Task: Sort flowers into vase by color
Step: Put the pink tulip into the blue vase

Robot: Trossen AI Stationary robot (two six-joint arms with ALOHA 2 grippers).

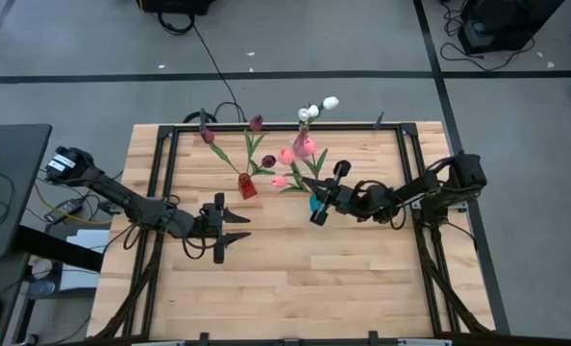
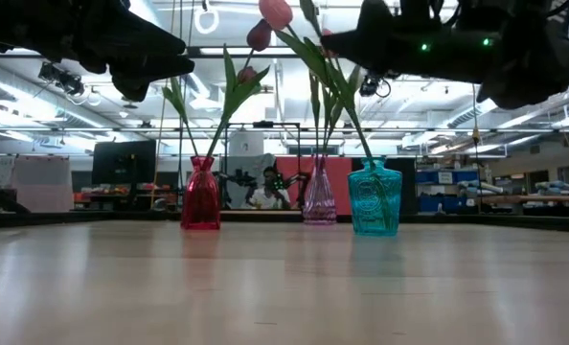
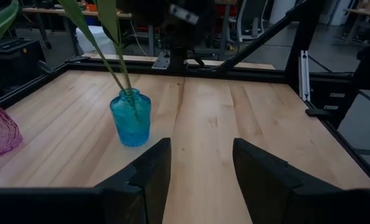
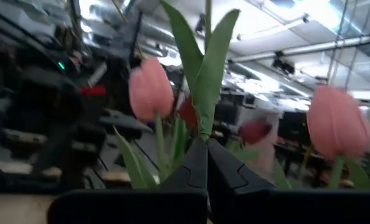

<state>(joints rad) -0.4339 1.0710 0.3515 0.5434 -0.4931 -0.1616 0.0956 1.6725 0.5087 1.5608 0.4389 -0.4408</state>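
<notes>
Three glass vases stand on the table: a red vase [image 1: 247, 185] [image 2: 200, 196] with maroon tulips [image 1: 257, 123], a pink vase [image 1: 305, 146] [image 2: 319, 196] with white tulips [image 1: 319, 106], and a blue vase [image 1: 314, 204] [image 2: 375, 199] [image 3: 130, 118] with pink tulips [image 1: 285, 154] [image 4: 151, 87]. My right gripper [image 1: 310, 183] [image 4: 206, 144] is above the blue vase, shut on a tulip's stem. My left gripper [image 1: 239, 228] [image 3: 200, 162] hovers open near the table's middle, left of the blue vase, and touches nothing. My right gripper pinches a green tulip stem [image 4: 204, 132] between its two fingertips, where the leaves spread apart. It comes roughly level from the table's right, with its fingers across the stem. The leaves rise beyond the fingertips. In the low view, the stems [image 2: 347, 115] slant up out of the blue vase toward the gripper.
A dark metal frame [image 1: 266, 127] [image 3: 247, 50] runs along the table's far and side edges. Bare wood lies in front of the vases toward the near edge [image 1: 295, 298]. A person [image 2: 265, 192] sits in the room far behind the table.
</notes>
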